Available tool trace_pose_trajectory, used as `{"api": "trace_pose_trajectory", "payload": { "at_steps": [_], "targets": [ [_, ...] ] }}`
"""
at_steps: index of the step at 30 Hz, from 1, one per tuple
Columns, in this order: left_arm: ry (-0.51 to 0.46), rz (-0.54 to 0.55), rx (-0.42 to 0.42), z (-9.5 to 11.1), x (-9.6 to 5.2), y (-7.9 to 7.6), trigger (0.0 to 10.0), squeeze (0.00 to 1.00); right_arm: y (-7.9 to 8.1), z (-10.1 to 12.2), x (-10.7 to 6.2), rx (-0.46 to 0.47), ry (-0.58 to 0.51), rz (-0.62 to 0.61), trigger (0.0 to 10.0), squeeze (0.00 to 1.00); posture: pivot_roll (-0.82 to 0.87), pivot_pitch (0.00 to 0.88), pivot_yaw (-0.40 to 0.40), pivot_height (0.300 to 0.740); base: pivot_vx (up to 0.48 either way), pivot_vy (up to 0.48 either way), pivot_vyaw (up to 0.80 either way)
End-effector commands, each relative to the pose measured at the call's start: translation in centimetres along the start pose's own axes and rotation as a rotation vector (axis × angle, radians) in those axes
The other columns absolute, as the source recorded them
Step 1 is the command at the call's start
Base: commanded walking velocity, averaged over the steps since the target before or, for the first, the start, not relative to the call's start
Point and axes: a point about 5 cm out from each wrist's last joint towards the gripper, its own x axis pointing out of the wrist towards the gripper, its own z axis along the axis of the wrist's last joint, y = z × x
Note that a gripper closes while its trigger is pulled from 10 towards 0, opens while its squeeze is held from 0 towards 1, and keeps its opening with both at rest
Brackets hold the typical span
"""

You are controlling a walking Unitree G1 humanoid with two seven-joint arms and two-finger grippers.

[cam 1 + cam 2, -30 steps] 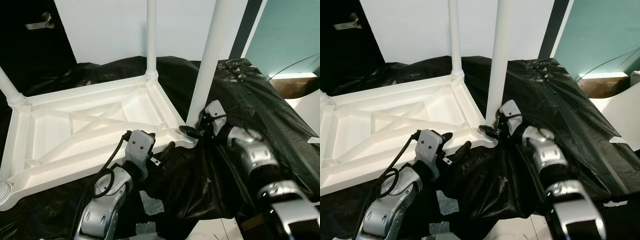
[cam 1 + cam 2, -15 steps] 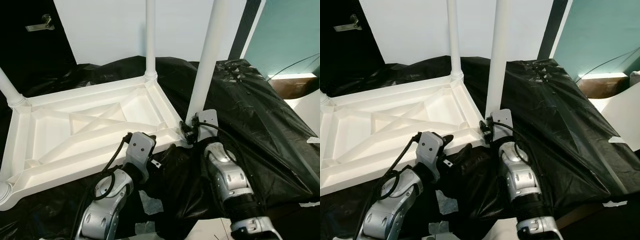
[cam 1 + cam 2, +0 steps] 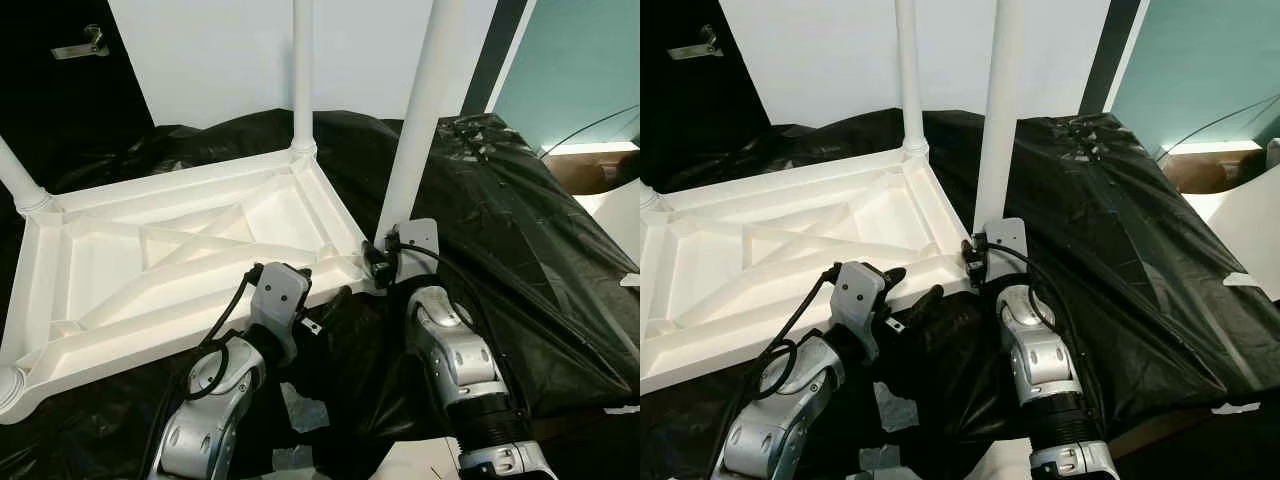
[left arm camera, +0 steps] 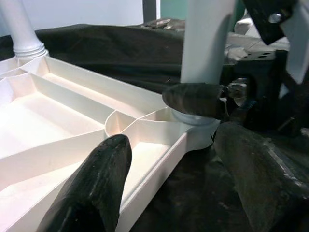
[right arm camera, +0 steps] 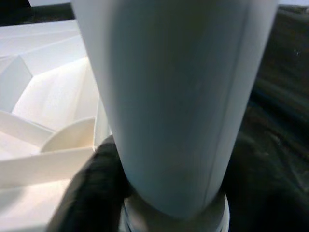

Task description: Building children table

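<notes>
A leg is being seated in the corner socket of the upturned tabletop.

The right gripper (image 3: pixel 378 262) is clamped on the base of the near leg (image 3: pixel 415 125), just above its socket; the tabletop (image 3: pixel 150 270) lies on black sheeting (image 3: pixel 520 230). The left gripper (image 4: pixel 169 159) is held with fingers (image 4: pixel 96 183) apart astride the tabletop's edge beside that socket. Twisting or pressing home is probably required next.

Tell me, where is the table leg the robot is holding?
In the left eye view the table leg stands upright at the near right corner of the upturned white tabletop, its base gripped by the right pincer.
</notes>
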Motion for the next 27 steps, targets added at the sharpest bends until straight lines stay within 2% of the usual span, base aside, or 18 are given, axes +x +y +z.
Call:
{"api": "trace_pose_trajectory", "payload": {
  "at_steps": [1, 5, 6, 11, 12, 13, 14, 15, 16, 17, 18, 20, 21, 23, 24, 26, 27],
  "targets": [
    [0.011, 0.044, 0.0, -0.1, 0.0, 0.2, 10.0, 0.0, -0.6, -0.6, -0.2, 0.018, 0.026, -0.007, 10.0, 1.0, 0.1, 0.063, -0.028, 0.74, 0.0, 0.0, 0.0],
    [0.01, 0.048, 0.002, 0.0, 0.0, 0.3, 10.0, 0.0, -1.4, 0.1, -0.3, 0.017, -0.014, 0.043, 10.0, 1.0, 0.11, 0.063, -0.029, 0.74, 0.0, 0.0, 0.0],
    [0.01, 0.049, 0.003, 0.0, -0.1, 0.3, 10.0, 0.0, -2.3, 0.5, -0.3, 0.01, -0.043, 0.087, 10.0, 1.0, 0.11, 0.063, -0.028, 0.74, 0.0, 0.0, 0.0],
    [0.011, 0.049, 0.005, 0.1, -0.2, 0.5, 10.0, 0.0, -3.6, 1.1, -0.3, 0.008, -0.079, 0.173, 10.0, 1.0, 0.1, 0.063, -0.028, 0.74, 0.0, 0.0, 0.0],
    [0.011, 0.048, 0.006, 0.1, -0.2, 0.5, 10.0, 0.0, -4.0, 1.2, -0.2, 0.0, -0.078, 0.225, 10.0, 0.64, 0.1, 0.063, -0.028, 0.74, 0.0, 0.0, 0.0],
    [0.011, 0.048, 0.006, 0.1, -0.2, 0.5, 10.0, 0.0, -4.0, 1.2, -0.2, 0.0, -0.078, 0.225, 10.0, 0.64, 0.1, 0.063, -0.028, 0.74, 0.0, 0.0, 0.0],
    [0.012, 0.047, 0.007, 0.1, -0.2, 0.5, 10.0, 0.0, -4.4, 1.3, 0.0, -0.014, -0.072, 0.294, 10.0, 0.0, 0.1, 0.061, -0.029, 0.74, 0.0, 0.0, 0.0],
    [0.012, 0.047, 0.007, 0.1, -0.2, 0.5, 10.0, 0.0, -4.4, 1.3, 0.0, -0.014, -0.072, 0.294, 10.0, 0.0, 0.1, 0.061, -0.029, 0.74, 0.0, 0.0, 0.0],
    [0.012, 0.047, 0.008, 0.1, -0.2, 0.6, 10.0, 0.0, -4.6, 1.3, 0.2, -0.038, -0.06, 0.367, 10.0, 0.0, 0.1, 0.058, -0.028, 0.74, 0.0, 0.0, 0.0],
    [0.012, 0.047, 0.008, 0.1, -0.2, 0.6, 10.0, 0.0, -4.6, 1.3, 0.2, -0.038, -0.06, 0.367, 10.0, 0.0, 0.1, 0.058, -0.028, 0.74, 0.0, 0.0, 0.0],
    [0.013, 0.045, 0.008, 0.1, -0.2, 0.5, 10.0, 0.0, -4.9, 1.3, 0.5, -0.064, -0.047, 0.435, 10.0, 0.0, 0.1, 0.055, -0.027, 0.74, 0.0, 0.0, 0.0],
    [0.013, 0.045, 0.008, 0.1, -0.2, 0.5, 10.0, 0.0, -4.9, 1.3, 0.5, -0.064, -0.047, 0.435, 10.0, 0.0, 0.1, 0.055, -0.027, 0.74, 0.0, 0.0, 0.0],
    [0.014, 0.043, 0.009, 0.1, -0.1, 0.5, 10.0, 0.0, -4.9, 1.3, 0.8, -0.096, -0.031, 0.503, 10.0, 0.0, 0.11, 0.049, -0.028, 0.74, 0.0, 0.0, 0.0],
    [0.014, 0.043, 0.009, 0.1, -0.1, 0.5, 10.0, 0.0, -4.9, 1.3, 0.8, -0.096, -0.031, 0.503, 10.0, 0.0, 0.11, 0.049, -0.028, 0.74, 0.0, 0.0, 0.0],
    [0.015, 0.042, 0.01, 0.1, -0.1, 0.5, 10.0, 0.0, -4.9, 1.3, 1.2, -0.12, -0.012, 0.572, 10.0, 0.0, 0.11, 0.043, -0.028, 0.74, 0.0, 0.0, 0.0],
    [0.015, 0.042, 0.01, 0.1, -0.1, 0.5, 10.0, 0.0, -4.9, 1.3, 1.2, -0.12, -0.012, 0.572, 10.0, 0.0, 0.11, 0.043, -0.028, 0.74, 0.0, 0.0, 0.0],
    [0.015, 0.042, 0.012, 0.1, -0.1, 0.5, 10.0, 0.0, -4.8, 1.4, 1.7, -0.155, 0.001, 0.645, 10.0, 0.0, 0.11, 0.034, -0.029, 0.74, 0.0, 0.0, 0.0]
  ]
}}
